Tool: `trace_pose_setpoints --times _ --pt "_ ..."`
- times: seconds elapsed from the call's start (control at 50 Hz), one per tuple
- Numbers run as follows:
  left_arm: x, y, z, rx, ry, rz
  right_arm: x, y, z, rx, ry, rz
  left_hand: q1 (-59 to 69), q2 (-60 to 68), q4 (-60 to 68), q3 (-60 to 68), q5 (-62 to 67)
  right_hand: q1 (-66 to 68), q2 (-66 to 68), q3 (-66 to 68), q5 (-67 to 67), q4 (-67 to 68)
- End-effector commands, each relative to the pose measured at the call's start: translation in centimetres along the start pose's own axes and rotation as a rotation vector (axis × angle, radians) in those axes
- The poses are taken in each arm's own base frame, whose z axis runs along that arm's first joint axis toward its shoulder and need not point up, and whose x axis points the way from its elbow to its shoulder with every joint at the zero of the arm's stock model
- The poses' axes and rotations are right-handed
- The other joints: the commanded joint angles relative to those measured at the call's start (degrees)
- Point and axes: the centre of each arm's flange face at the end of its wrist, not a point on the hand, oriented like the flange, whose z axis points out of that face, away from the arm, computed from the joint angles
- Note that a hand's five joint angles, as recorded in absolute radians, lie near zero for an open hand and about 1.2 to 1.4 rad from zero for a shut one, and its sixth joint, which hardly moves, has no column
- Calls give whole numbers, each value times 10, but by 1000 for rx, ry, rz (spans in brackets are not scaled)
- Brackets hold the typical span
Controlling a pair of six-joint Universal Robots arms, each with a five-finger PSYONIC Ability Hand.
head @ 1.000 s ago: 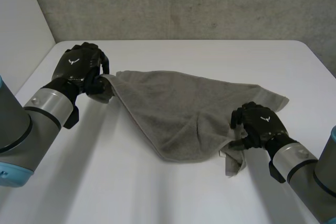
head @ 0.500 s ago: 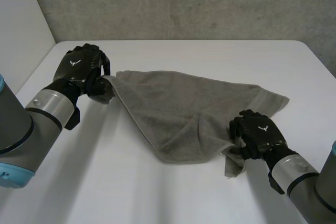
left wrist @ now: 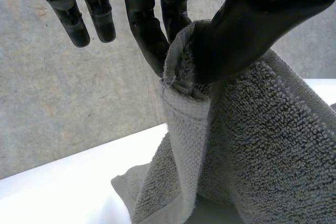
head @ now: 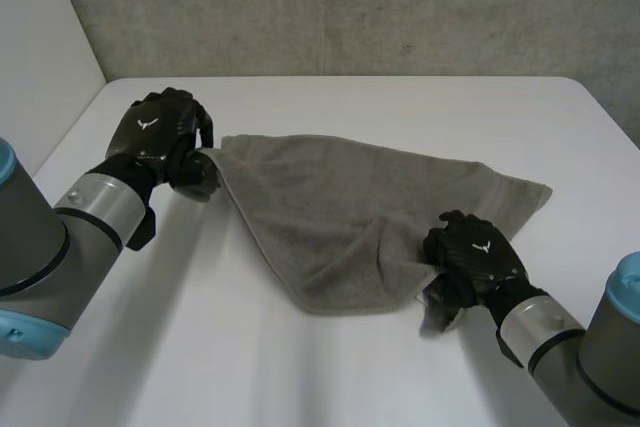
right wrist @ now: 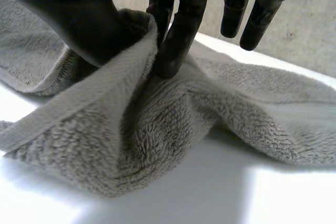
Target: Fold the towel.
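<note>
Two pinches hold the nubby grey towel [head: 340,212], stretched crosswise on the tabletop [head: 330,377]: left robot hand [head: 160,135], right robot hand [head: 470,259].

Towel [head: 350,217] is grey terry cloth, looped, nubbly and matt; at the fingertips of the left hand [left wrist: 252,30] its hem runs flatter, tighter-woven. That hand and the right hand [head: 470,252] look smooth, black, faintly glossy. Tabletop [head: 400,107] is smooth white, wall [head: 350,7] rough concrete.
</note>
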Motion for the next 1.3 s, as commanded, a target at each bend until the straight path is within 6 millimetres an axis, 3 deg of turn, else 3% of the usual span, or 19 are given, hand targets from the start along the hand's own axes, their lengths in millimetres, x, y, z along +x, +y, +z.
trace_pose_setpoints --times 0.02,0.2,0.36,0.52,0.66,0.78,0.86,0.88,0.9,0.92,0.94,0.98,1.0,1.04,1.1,1.14,1.18,1.22,1.3 --pt "-2 -15 -2 38 -6 11 9 -63 -10 170 -5 -54 42 28 -32 -28 30 64 36 3 45 -30" --pt "-7 -66 -24 96 -24 36 46 -144 -42 105 -167 -160 42 28 -32 -28 30 64 36 3 45 -30" --pt "-7 -70 -46 -33 29 74 77 -147 -41 -103 -90 -364 42 28 -32 -28 30 64 36 3 45 -30" --pt "-21 -43 -55 -235 18 244 88 -127 -26 -310 -47 -607 42 28 -32 -28 30 64 36 3 45 -30" --pt "-29 -21 -39 -334 49 345 59 -142 -1 -200 -41 -793 42 28 -32 -28 30 64 36 3 45 -30" --pt "-40 -10 19 -280 67 418 71 -192 46 153 201 -988 42 28 -32 -28 30 64 36 3 45 -30" --pt "-40 -39 83 42 13 524 73 -229 74 421 366 -1104 42 28 -32 -28 30 64 36 3 45 -30" --pt "-38 -60 97 173 -26 556 72 -261 78 590 473 -1153 42 28 -32 -28 30 64 36 3 45 -30" --pt "-38 -61 97 174 -26 556 72 -261 78 592 474 -1153 42 28 -32 -28 30 64 36 3 45 -30" --pt "-33 -90 105 326 -73 583 69 -302 69 767 588 -1176 42 28 -32 -28 30 64 36 3 45 -30" --pt "-33 -90 105 328 -73 583 67 -328 57 861 644 -1164 42 28 -32 -28 30 64 36 3 45 -30" --pt "-26 -150 104 601 -150 575 63 -346 47 923 655 -1120 42 28 -32 -28 30 64 36 3 45 -30" --pt "-26 -150 104 602 -150 575 58 -358 38 971 630 -1065 42 28 -32 -28 30 64 36 3 45 -30" --pt "-21 -206 80 796 -165 519 56 -365 31 1000 593 -1009 42 28 -32 -28 30 64 36 3 45 -30" --pt "-22 -233 61 860 -141 477 55 -360 27 970 462 -914 42 28 -32 -28 30 64 36 3 45 -30" --pt "-23 -227 62 844 -117 466 59 -347 32 914 386 -887 42 28 -32 -28 30 64 36 3 45 -30" --pt "-27 -206 67 779 -73 480 63 -328 37 838 303 -881 42 28 -32 -28 30 64 36 3 45 -30" --pt "-31 -191 70 733 -57 487 65 -287 48 699 161 -882 42 28 -32 -28 30 64 36 3 45 -30" --pt "-46 -154 76 621 -43 485 68 -255 53 610 94 -876 42 28 -32 -28 30 64 36 3 45 -30"
